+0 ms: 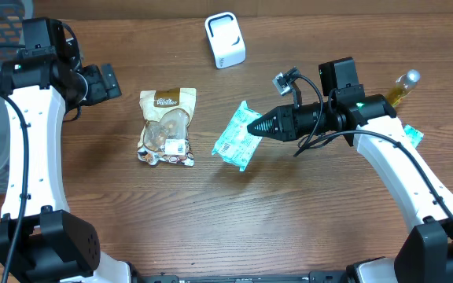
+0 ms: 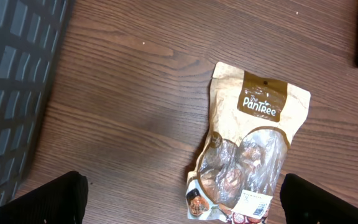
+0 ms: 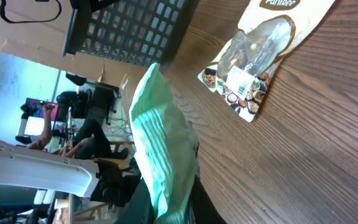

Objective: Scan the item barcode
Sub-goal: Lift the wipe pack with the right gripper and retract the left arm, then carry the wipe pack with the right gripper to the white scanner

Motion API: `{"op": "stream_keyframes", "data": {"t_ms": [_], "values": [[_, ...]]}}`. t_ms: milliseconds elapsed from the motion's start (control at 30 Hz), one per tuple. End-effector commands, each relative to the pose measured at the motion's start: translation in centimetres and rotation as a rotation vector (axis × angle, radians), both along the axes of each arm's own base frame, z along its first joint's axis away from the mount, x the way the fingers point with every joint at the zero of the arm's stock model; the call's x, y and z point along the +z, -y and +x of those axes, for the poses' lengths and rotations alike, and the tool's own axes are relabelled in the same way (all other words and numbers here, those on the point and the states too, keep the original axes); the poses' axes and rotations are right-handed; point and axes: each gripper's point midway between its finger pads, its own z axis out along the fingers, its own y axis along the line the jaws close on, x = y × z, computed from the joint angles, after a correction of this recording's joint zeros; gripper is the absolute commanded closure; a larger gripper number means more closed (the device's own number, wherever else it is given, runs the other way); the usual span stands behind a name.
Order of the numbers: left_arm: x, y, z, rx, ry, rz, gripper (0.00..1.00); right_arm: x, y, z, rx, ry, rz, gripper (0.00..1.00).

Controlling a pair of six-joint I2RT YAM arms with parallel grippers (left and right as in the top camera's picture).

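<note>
One Pantree snack pouch (image 1: 166, 126) lay flat; left of it, the left gripper (image 1: 115, 82) gaped empty; right of it, the right gripper (image 1: 252, 126) pinched a mint-green packet (image 1: 233, 143).

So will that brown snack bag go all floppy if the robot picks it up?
Probably floppy: the brown snack pouch is thin film, lying flat and wrinkled on the table. Likely light, though the lumpy treats in its clear window could make the bottom sag. The shiny plastic might slip a bit.
</note>
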Motion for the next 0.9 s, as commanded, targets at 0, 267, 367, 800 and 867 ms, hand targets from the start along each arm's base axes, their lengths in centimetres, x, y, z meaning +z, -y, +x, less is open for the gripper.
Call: {"op": "stream_keyframes", "data": {"t_ms": [0,267,367,800,867], "values": [[0.0,-0.3,0.2,-0.003,0.0,0.01,0.0,1.3,0.0,0.0,0.009,0.068,0.021,0.96],[0.0,-0.3,0.2,-0.002,0.0,0.01,0.0,-0.4,1.0,2.2,-0.082,0.135,-0.117,0.97],[0.0,-0.3,0.2,-0.003,0.0,0.01,0.0,0.0,1.1,2.9,-0.104,0.166,-0.15,0.97],[0.0,-0.3,0.2,-0.002,0.0,0.01,0.0,10.2,1.7,9.6,-0.377,0.583,-0.469,0.97],[0.0,-0.3,0.2,-0.003,0.0,0.01,0.0,11.9,1.6,10.6,-0.414,0.684,-0.526,0.97]]}}
